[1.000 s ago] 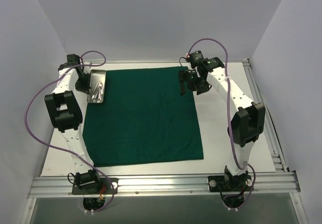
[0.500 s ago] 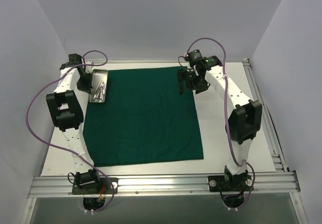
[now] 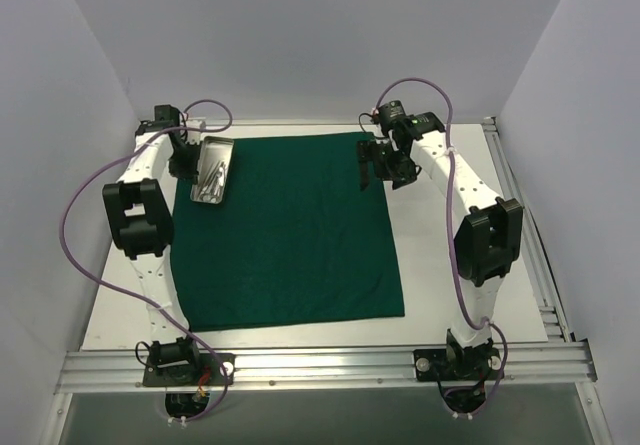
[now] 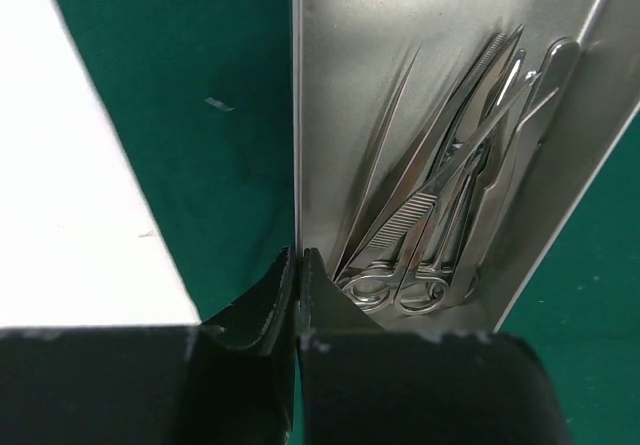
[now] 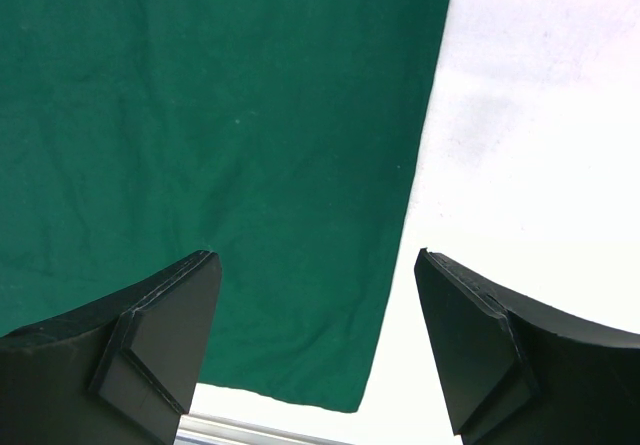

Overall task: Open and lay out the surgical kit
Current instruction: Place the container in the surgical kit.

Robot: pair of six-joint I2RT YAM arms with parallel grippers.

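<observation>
The dark green cloth wrap (image 3: 290, 230) lies spread flat on the white table. The shiny metal tray (image 3: 212, 170) now rests over the cloth's far left corner, holding steel scissors, forceps and tweezers (image 4: 440, 205). My left gripper (image 4: 298, 257) is shut on the tray's near left rim (image 4: 297, 115); in the top view the left gripper (image 3: 190, 155) sits at the tray's left side. My right gripper (image 5: 315, 265) is open and empty above the cloth's right edge (image 5: 415, 195); from above the right gripper (image 3: 380, 162) hovers at the cloth's far right corner.
White table (image 3: 470, 165) surrounds the cloth, with a metal rail (image 3: 320, 365) along the near edge and another (image 3: 525, 225) on the right. White walls enclose the back and sides.
My left gripper has carried the tray rightward, further onto the cloth's far left corner. The right arm has barely moved.
</observation>
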